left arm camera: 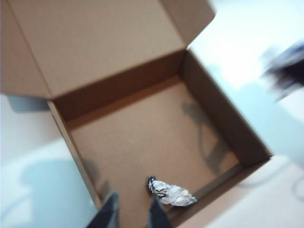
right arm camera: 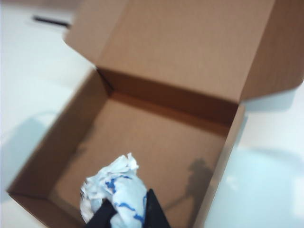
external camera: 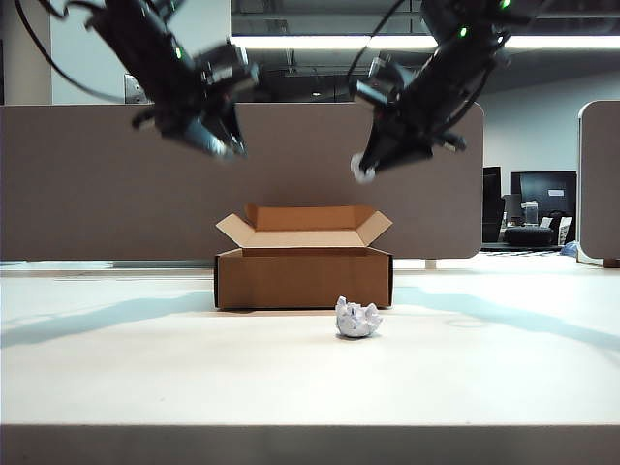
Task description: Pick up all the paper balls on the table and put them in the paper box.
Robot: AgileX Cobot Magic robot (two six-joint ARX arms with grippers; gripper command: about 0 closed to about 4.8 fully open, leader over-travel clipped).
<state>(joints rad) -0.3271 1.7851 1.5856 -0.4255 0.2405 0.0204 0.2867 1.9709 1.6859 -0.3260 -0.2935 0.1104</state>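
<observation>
Ceiling strip light point(external camera: 387, 42) is glowing bright behind the grey partition panel point(external camera: 97, 184), backlighting the scene. Both arms are reading as dark silhouettes above the paper box point(external camera: 303, 276), with the left gripper point(external camera: 225, 147) smearing slightly. Long soft arm shadows are lying across the table point(external camera: 145, 378) on either side of the box. Left wrist view is blurring overall; a dark streak point(left arm camera: 285, 71) is smearing beyond the box, tabletop washing out. Right wrist view is running soft, arm shadows falling on the box floor point(right arm camera: 156, 142).
</observation>
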